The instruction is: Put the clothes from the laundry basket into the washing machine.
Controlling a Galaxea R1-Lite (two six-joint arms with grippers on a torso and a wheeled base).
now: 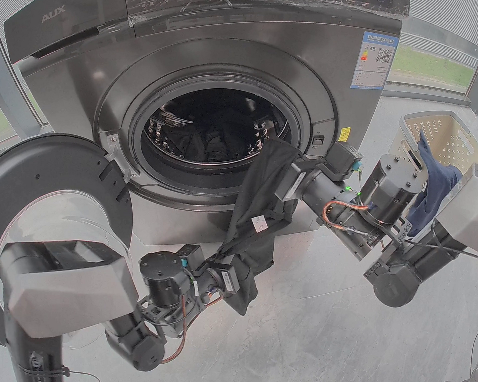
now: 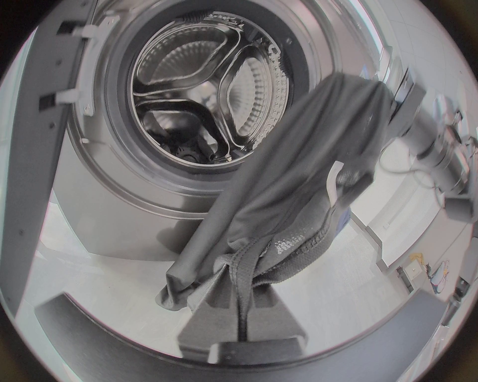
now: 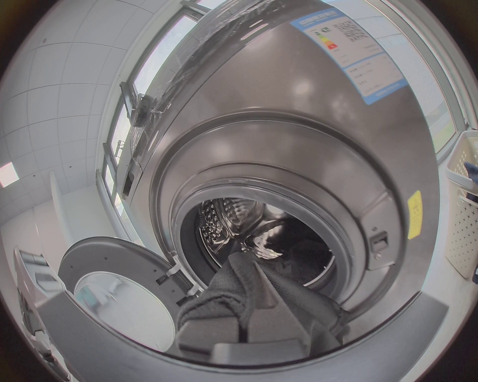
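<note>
Black garment point(image 1: 258, 198) (tagged) before open washing machine point(image 1: 294, 49); blue cloth point(image 1: 436, 180) in basket point(image 1: 452, 130)

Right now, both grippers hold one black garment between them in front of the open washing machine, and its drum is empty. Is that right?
Not quite. The drum is not empty: the head view shows dark clothes lying in it. The rest holds: the left gripper and the right gripper both hold the black garment in front of the open washing machine.
</note>
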